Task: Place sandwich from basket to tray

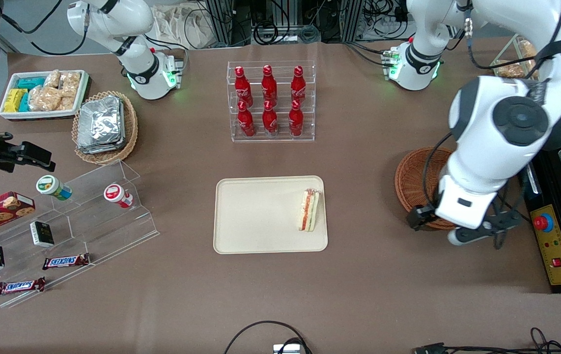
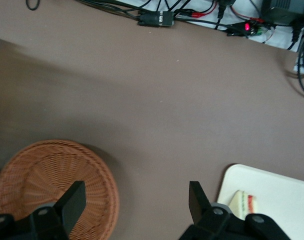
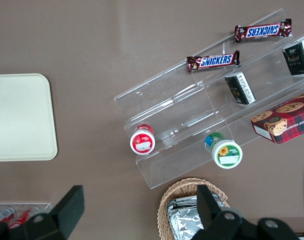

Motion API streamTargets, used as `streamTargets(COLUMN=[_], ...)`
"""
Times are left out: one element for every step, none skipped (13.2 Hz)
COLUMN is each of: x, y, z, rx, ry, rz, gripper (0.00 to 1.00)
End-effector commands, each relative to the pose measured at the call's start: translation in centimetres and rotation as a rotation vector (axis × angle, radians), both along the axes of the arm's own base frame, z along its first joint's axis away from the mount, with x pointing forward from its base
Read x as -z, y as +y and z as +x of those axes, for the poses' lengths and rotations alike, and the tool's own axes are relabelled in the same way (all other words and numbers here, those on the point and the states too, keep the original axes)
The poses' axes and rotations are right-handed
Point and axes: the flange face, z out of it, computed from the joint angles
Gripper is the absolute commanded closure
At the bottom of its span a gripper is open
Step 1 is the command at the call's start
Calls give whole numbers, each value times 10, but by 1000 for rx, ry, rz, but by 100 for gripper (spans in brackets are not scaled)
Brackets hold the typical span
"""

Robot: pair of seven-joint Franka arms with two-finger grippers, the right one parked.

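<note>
The sandwich [image 1: 309,210] lies on the cream tray [image 1: 261,216], near the tray's edge toward the basket; its white bread and red filling also show in the left wrist view [image 2: 244,202]. The reddish-brown wicker basket [image 1: 415,182] stands beside the tray, toward the working arm's end, partly covered by the arm. In the left wrist view the basket [image 2: 42,175] looks empty, and a corner of the tray [image 2: 276,190] shows. My gripper [image 1: 450,231] [image 2: 134,197] hangs open above the basket's rim nearest the tray, holding nothing.
A clear rack of red bottles [image 1: 270,101] stands farther from the front camera than the tray. A black control box with a red button [image 1: 548,231] lies at the working arm's end. Cables [image 2: 156,19] run along the table's near edge. An acrylic snack stand [image 1: 84,216] sits toward the parked arm's end.
</note>
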Motion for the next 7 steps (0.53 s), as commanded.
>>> streamTargets(x=[-26, -29, -30, -39, -43, -51, -57], y=[27, 31, 55, 64, 75, 91, 101], z=[-10, -12, -12, -15, -17, -23, -28], rx=[37, 59, 48, 68, 91, 96, 111], ry=[15, 21, 47, 48, 53, 55, 57], rz=[-14, -13, -15, -20, -25, -29, -30], gripper=[8, 8, 8, 8, 7, 7, 7])
